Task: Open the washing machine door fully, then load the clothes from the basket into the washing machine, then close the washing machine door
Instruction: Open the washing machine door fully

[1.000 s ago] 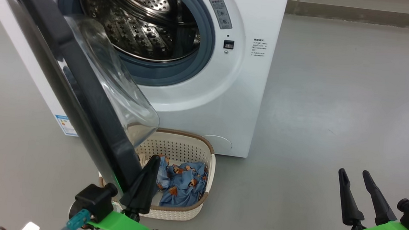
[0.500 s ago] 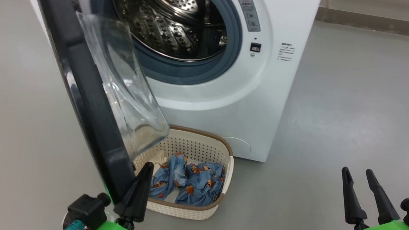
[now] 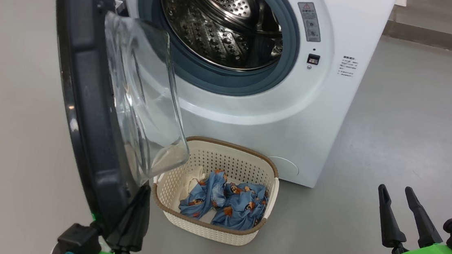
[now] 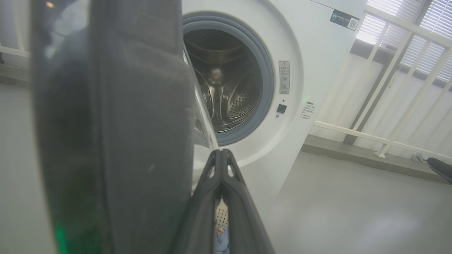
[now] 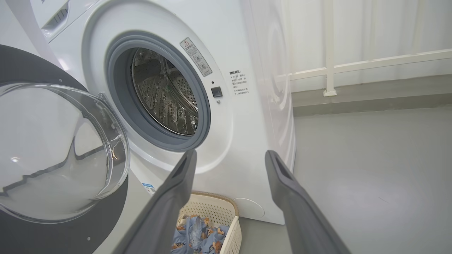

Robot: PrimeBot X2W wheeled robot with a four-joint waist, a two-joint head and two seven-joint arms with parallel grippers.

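Note:
The white washing machine (image 3: 341, 26) stands with its steel drum (image 3: 227, 20) exposed. The washing machine door (image 3: 84, 110) hangs open to the left, its black rim edge-on and its clear glass bowl (image 3: 143, 95) bulging towards the machine. My left gripper (image 3: 144, 191) is shut and empty, its fingers lying against the inner side of the rim's lower edge. The left wrist view has that rim (image 4: 123, 123) right beside the shut left gripper (image 4: 220, 152). On the floor in front of the machine, the cream basket (image 3: 241, 234) holds the blue printed clothes (image 3: 227, 203). My right gripper (image 3: 394, 191) hangs open at the lower right, well clear.
Grey floor (image 3: 393, 129) spreads to the right of the machine and around the basket. A low kerb (image 3: 442, 37) runs along the back, with a white railing (image 5: 328, 49) above it. The door's glass bowl overhangs the basket's left end.
The head camera has turned, shifting the whole picture right. The door has swung wider from the machine, with my shut left gripper staying at its lower edge. The right gripper has moved a little sideways.

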